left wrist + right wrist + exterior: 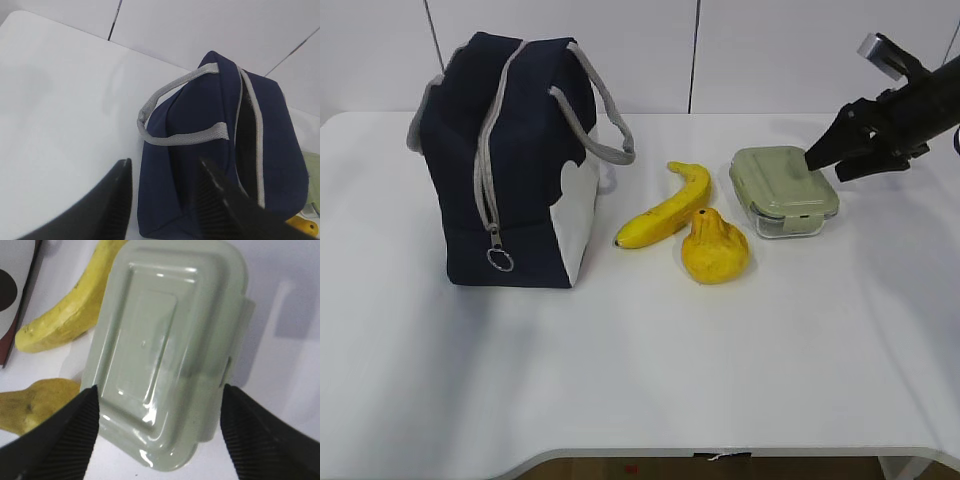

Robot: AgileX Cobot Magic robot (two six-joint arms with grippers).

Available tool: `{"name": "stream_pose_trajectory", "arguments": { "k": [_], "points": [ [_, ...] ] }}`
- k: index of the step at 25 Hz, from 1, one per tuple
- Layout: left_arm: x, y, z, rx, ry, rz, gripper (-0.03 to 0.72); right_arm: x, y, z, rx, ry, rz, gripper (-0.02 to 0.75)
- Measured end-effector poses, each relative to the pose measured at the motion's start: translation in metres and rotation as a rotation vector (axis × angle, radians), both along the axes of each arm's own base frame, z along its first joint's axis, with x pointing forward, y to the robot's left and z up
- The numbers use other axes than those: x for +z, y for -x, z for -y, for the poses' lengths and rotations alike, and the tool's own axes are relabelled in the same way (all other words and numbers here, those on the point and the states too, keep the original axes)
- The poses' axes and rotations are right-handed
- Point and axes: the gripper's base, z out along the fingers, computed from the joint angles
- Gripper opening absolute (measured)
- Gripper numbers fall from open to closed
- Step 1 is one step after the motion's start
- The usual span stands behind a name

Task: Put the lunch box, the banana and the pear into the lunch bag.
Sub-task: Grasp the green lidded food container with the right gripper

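Clear lunch box with sage-green lid, banana beside it

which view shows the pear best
The exterior view: the whole pear sits unobstructed in front of the banana. The right wrist view catches only part of it at the lower left edge; the left wrist view doesn't show it.

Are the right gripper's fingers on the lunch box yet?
Apart. In the right wrist view the fingers straddle the lunch box with the box still below the pads; the right gripper is open.
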Motion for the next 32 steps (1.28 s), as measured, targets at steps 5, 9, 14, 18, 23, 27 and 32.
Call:
{"name": "stream_pose_trajectory", "arguments": {
  "k": [5,9,14,18,23,27,32],
  "points": [
    [0.0,0.0,0.0,0.0,0.0,0.0,0.321,-0.005,-0.006,0.006,-0.019,-0.008,0.01,0.595],
    [0.0,0.0,0.0,0.0,0.0,0.0,0.321,-0.009,-0.008,0.01,-0.043,-0.011,0.014,0.595],
    [0.0,0.0,0.0,0.0,0.0,-0.001,0.321,-0.02,-0.012,0.01,-0.069,-0.071,-0.001,0.595],
    [0.0,0.0,0.0,0.0,0.0,-0.001,0.321,-0.03,-0.016,0.011,-0.091,-0.117,-0.011,0.596],
    [0.0,0.0,0.0,0.0,0.0,-0.001,0.321,-0.039,-0.019,0.012,-0.108,-0.129,-0.021,0.596],
    [0.0,0.0,0.0,0.0,0.0,-0.001,0.321,-0.038,-0.019,0.018,-0.129,-0.134,-0.016,0.595],
    [0.0,0.0,0.0,0.0,0.0,-0.001,0.321,-0.036,-0.016,0.029,-0.14,-0.168,-0.005,0.595]
  ]
}}
